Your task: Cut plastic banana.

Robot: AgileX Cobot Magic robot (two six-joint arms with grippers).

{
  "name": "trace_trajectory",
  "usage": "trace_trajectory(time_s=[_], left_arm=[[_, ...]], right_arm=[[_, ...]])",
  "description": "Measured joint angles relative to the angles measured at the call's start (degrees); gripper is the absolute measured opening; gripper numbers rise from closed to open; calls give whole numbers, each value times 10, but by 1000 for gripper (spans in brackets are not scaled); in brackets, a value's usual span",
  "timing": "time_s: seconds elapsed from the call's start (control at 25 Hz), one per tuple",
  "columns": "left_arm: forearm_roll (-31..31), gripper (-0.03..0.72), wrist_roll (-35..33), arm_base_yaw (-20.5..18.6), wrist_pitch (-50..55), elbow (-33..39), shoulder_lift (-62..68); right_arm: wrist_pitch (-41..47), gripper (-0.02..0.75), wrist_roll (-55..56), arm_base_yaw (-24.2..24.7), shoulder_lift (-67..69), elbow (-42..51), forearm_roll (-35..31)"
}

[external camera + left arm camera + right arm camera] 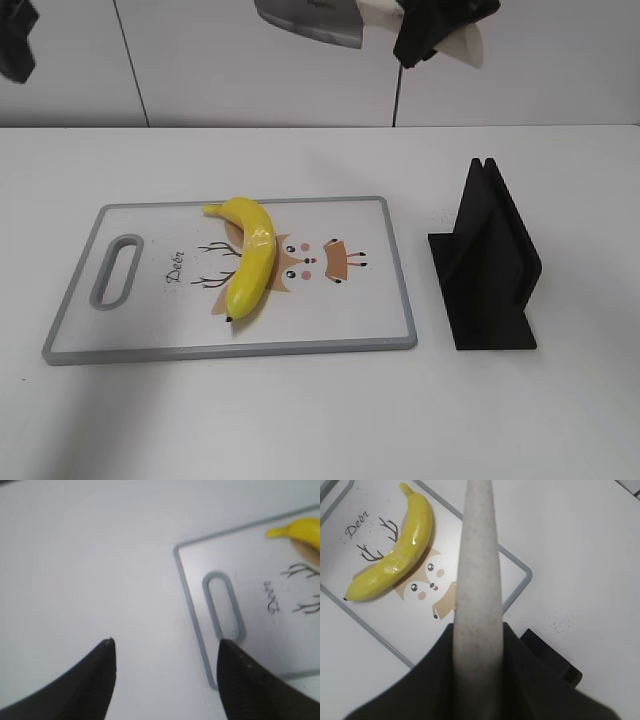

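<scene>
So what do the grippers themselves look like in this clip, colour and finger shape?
Both are black. The left gripper has two matte fingers that curve and taper to pointed tips. The right gripper shows only broad dark pads. In the exterior view they are dark blocky shapes at the top edge. No cables or markings are visible.

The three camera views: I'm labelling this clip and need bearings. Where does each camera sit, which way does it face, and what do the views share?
Exterior view: in front of the table, looking down at a slant on the cutting board, plastic banana and black stand; both arms show at the top edge, the right gripper holding the knife.
Left wrist view: above the table, facing down at the board's handle end; the left gripper shows open.
Right wrist view: looks down along the knife handle.
Shared: all three show the banana and board.
</scene>
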State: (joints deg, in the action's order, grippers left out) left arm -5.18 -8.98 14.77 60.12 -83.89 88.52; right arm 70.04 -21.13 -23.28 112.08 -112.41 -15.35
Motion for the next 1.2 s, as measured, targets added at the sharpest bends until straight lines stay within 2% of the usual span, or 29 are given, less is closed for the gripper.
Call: trace_trajectory(time_s=[0.08, 0.2, 0.36, 0.48, 0.64, 0.88, 1.2], left_arm=[[-3, 597, 16, -11, 67, 0, -1], [13, 594, 23, -37, 88, 19, -15], [59, 593, 25, -81, 93, 100, -101], [69, 591, 25, -98, 87, 178, -186], [71, 588, 25, -101, 72, 266, -310], [72, 587, 25, -101, 70, 364, -491], [72, 587, 26, -101, 69, 477, -717]], right_arm=[[1, 170, 19, 0, -15, 0, 1], [0, 170, 57, 0, -57, 27, 0], [0, 170, 120, 0, -128, 121, 15], [-33, 170, 179, 0, -189, 211, 48], [-86, 170, 264, 0, -274, 318, 96], [-117, 170, 373, 0, -353, 434, 159], [-189, 170, 385, 0, -364, 526, 153]])
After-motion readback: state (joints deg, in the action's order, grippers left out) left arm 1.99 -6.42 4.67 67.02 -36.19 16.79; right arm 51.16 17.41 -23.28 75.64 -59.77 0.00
